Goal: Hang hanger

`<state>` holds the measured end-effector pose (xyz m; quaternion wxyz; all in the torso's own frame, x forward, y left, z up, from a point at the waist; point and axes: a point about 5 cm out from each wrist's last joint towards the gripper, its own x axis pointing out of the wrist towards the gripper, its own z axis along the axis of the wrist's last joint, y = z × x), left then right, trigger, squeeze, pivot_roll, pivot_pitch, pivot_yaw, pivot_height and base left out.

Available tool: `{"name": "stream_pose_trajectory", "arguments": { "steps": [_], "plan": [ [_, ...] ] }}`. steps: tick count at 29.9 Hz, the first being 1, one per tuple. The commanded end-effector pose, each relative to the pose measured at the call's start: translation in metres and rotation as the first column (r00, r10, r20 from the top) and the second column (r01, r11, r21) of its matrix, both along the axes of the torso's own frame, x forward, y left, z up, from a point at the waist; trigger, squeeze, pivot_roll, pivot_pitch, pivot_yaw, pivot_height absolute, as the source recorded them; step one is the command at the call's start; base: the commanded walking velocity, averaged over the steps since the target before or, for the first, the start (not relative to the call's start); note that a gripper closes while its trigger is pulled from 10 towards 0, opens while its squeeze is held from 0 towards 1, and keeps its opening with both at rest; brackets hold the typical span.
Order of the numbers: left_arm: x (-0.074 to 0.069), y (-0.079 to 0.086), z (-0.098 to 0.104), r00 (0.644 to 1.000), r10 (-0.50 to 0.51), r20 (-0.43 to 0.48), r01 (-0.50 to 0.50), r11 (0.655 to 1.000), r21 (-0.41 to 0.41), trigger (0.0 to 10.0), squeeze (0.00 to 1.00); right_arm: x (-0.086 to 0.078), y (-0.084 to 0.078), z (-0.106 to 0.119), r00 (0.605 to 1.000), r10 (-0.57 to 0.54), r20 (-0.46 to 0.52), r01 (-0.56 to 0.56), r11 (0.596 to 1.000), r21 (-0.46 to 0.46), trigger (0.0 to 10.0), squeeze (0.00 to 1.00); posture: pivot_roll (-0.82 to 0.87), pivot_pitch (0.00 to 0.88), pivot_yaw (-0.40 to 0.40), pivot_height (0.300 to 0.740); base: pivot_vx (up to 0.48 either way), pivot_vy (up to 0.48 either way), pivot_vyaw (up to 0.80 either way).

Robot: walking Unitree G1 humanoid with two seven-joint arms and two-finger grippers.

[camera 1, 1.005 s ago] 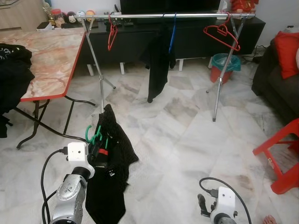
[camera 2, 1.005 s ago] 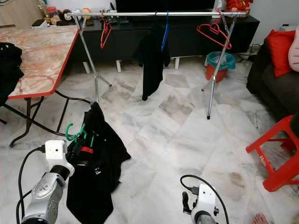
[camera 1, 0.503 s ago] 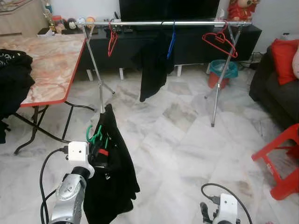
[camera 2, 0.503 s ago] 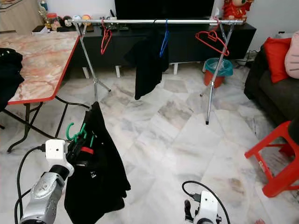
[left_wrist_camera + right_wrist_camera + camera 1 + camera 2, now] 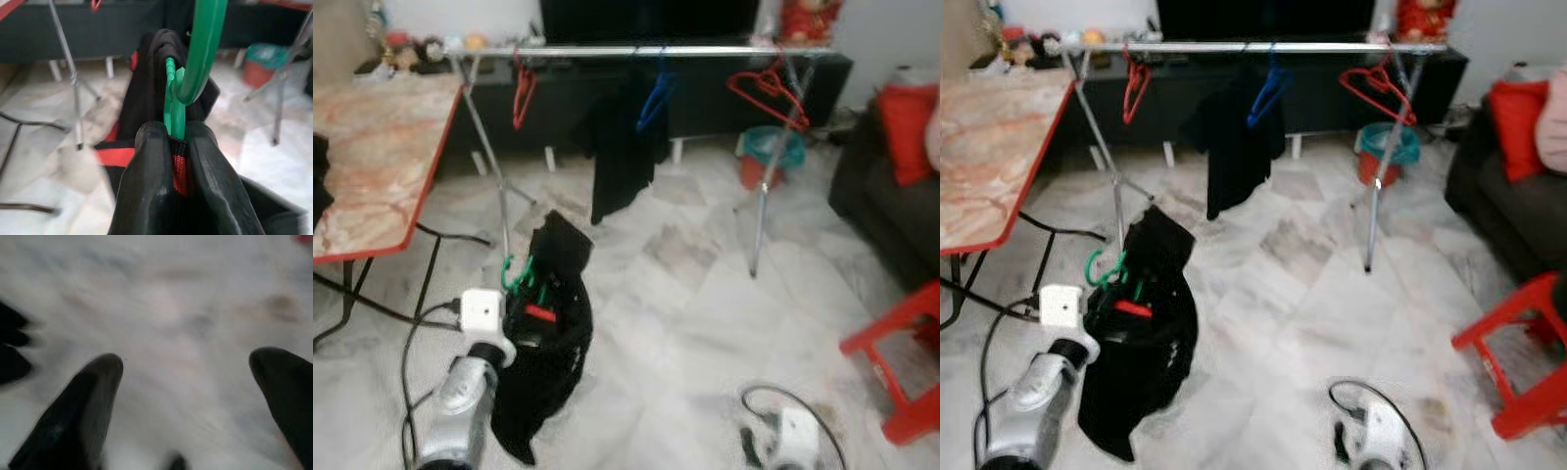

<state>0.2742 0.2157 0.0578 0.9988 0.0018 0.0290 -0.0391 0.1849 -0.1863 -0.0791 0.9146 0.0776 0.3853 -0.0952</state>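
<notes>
Left gripper [image 5: 173, 142] is clamped on your green hanger [image 5: 195, 63] just below its hook, black garment [image 5: 543, 362] hanging over the floor, presumably to leave the hook free for the rail [image 5: 636, 50]; right gripper [image 5: 190, 396] hangs spread, idle.

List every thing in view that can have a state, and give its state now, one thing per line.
left gripper: shut on green hanger
green hanger: held, black garment draped on it
black garment: hanging from the held hanger, not on the rail
right gripper: open, holding nothing, low over the floor
clothes rail: standing
blue hanger: hung on the rail, bare, dark garment beside it
two red hangers: hung on the rail, bare
</notes>
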Motion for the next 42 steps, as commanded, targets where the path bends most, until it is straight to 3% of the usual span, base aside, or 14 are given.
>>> {"name": "stream_pose_trajectory", "arguments": {
  "steps": [1, 15, 19, 42],
  "plan": [
    [0.0079, -0.0084, 0.0117, 0.998, -0.023, 0.054, 0.024, 1.0, -0.007, 10.0, 0.0, -0.0134, -0.0114, -0.0052, 0.999, -0.022, -0.045, 0.021, 1.0, -0.022, 10.0, 0.0, -0.03, 0.0, 0.026, 0.74, 0.48, 0.0, 0.0],
    [0.0081, -0.0054, 0.0114, 0.999, 0.004, 0.05, -0.004, 1.0, -0.008, 10.0, 0.0, -0.0109, -0.0098, -0.0043, 0.998, 0.038, -0.049, -0.04, 0.998, -0.05, 10.0, 0.0, -0.03, 0.0, 0.018, 0.74, 0.48, 0.0, 0.1],
    [0.008, -0.0053, 0.0113, 0.999, 0.009, 0.05, -0.008, 1.0, -0.009, 10.0, 0.0, -0.0108, -0.008, -0.0045, 0.998, 0.038, -0.049, -0.04, 0.998, -0.045, 10.0, 0.0, -0.03, 0.0, 0.017, 0.74, 0.48, 0.0, 0.65],
    [0.0112, -0.0003, 0.0166, 0.997, 0.034, 0.068, -0.034, 0.999, -0.005, 10.0, 0.0, -0.0133, -0.0079, -0.006, 0.998, 0.016, -0.061, -0.017, 1.0, -0.024, 10.0, 0.0, -0.03, 0.0, 0.019, 0.74, 0.48, 0.0, 0.0]
  ]
}}
